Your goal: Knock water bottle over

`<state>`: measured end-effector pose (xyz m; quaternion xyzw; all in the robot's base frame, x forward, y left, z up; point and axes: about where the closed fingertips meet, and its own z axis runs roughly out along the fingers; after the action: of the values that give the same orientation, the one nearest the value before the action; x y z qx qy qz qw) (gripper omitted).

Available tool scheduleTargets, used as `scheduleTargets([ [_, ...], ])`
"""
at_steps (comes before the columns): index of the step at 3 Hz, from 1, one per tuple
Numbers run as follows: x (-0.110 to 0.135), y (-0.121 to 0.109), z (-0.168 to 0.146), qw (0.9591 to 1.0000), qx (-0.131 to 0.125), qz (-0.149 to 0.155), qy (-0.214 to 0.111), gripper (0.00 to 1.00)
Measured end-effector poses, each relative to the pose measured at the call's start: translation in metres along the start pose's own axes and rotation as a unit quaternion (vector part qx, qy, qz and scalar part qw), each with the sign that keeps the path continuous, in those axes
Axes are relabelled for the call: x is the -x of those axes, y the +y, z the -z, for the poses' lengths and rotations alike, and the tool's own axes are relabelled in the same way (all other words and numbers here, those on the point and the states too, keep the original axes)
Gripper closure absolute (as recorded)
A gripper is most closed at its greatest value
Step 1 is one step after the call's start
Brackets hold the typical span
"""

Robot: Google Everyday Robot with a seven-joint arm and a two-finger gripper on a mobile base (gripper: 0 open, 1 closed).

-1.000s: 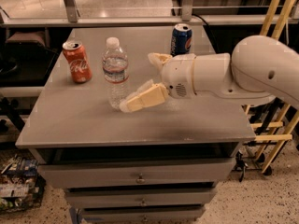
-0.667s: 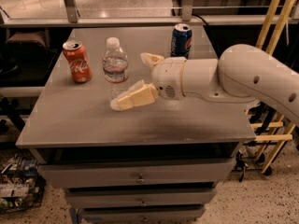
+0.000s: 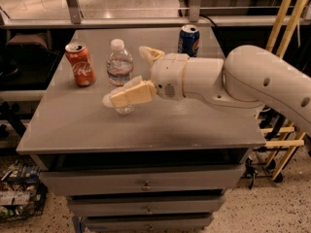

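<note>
**Water bottle (image 3: pixel 119 64) standing upright, gripper (image 3: pixel 127 74) spread open around it**

Bottle is sitting a little left of centre on the worktop (image 3: pixel 160 130), w/ Coke can (image 3: pixel 80 64) at its 9 o'clock and Pepsi can (image 3: pixel 188 39) at approx 2 o'clock. Arm (image 3: pixel 252 79) is reaching in from 3 o'clock. Gripper is gaping wide and holding nothing. The far finger (image 3: pixel 149 54) is sitting at the bottle's 2 o'clock. The near finger (image 3: pixel 131 95) is crossing in front of it at 6 o'clock; can't tell if either is touching.

Judging the knock: the near finger is riding high, so a shove there is likely tipping the bottle, not sliding it. Better to be staying high, above the label band, near the cap. Sweeping toward 9 o'clock is risking the Coke can. Aiming the fall toward 7–8 o'clock is looking safer, as that part of the worktop is lying bare. Keep the push short and brisk, since the ribbed plastic is probably light and skidding easily.
</note>
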<state>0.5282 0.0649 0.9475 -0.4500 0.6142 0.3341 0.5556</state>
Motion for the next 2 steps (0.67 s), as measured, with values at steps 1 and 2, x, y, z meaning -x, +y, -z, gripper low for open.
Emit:
scheduleTargets([
  [1,0.014,0.011,0.002,0.9999,0.012,-0.005,-0.009,0.0],
  [2,0.008,0.024,-0.021,0.9987,0.042,-0.021,-0.019,0.26],
])
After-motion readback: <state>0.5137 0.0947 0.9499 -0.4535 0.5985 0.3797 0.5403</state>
